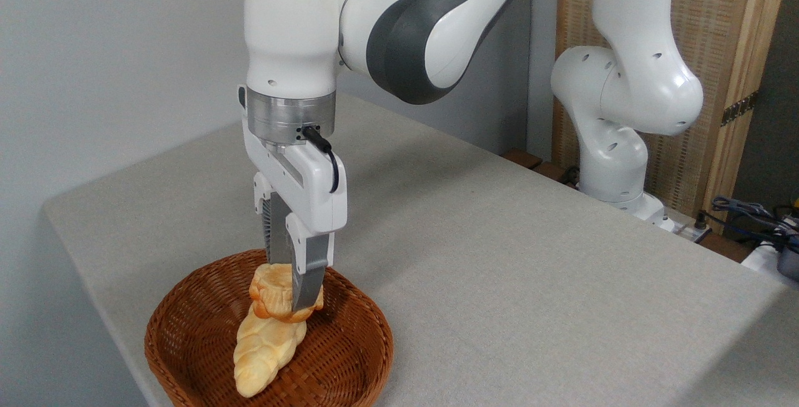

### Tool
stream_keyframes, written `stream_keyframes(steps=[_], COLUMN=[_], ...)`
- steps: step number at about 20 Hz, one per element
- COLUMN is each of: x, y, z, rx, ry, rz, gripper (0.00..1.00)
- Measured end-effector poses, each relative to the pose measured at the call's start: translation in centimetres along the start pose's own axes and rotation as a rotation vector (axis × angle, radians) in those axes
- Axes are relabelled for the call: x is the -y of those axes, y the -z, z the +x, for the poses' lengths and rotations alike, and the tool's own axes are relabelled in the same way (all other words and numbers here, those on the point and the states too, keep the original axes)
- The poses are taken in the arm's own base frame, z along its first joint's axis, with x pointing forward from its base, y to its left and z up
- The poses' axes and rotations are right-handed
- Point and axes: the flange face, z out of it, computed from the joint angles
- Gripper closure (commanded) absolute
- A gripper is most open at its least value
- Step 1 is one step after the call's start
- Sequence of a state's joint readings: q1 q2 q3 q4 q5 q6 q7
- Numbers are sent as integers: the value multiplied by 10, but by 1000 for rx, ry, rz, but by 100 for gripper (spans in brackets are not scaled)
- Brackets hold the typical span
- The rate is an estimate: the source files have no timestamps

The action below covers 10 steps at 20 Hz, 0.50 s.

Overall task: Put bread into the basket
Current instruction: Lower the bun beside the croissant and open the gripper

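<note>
The bread, a small golden-brown bun with a scalloped edge, is between the two fingers of the claw, which are opening to let it go. The claw is pointed down at a slight tilt from the white arm. The bun is inside the ring of the basket, over its far half and below the level of the far rim as seen from the camera. Under the bun, a longer pale braided loaf is laid in the basket, running from beneath the bun toward the basket's near rim; the bun's underside is seen at or just on the loaf's far end, though whether the two actually touch cannot be told. The basket is set on the grey tabletop, close to the tabletop's near left edge. Beyond the basket, at the far right of the tabletop, the arm's white base is mounted, with a wooden-framed woven panel standing behind it.
</note>
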State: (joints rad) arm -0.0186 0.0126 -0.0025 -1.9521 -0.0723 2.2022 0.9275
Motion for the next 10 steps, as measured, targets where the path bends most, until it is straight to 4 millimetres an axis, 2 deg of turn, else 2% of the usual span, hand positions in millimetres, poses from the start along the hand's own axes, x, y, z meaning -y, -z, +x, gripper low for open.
stream_keyframes(steps=[6, 10], x=[2, 2], y=[5, 22], z=[0, 0], rx=[-6, -14], ry=[6, 82], rz=[9, 16], gripper=[0, 0])
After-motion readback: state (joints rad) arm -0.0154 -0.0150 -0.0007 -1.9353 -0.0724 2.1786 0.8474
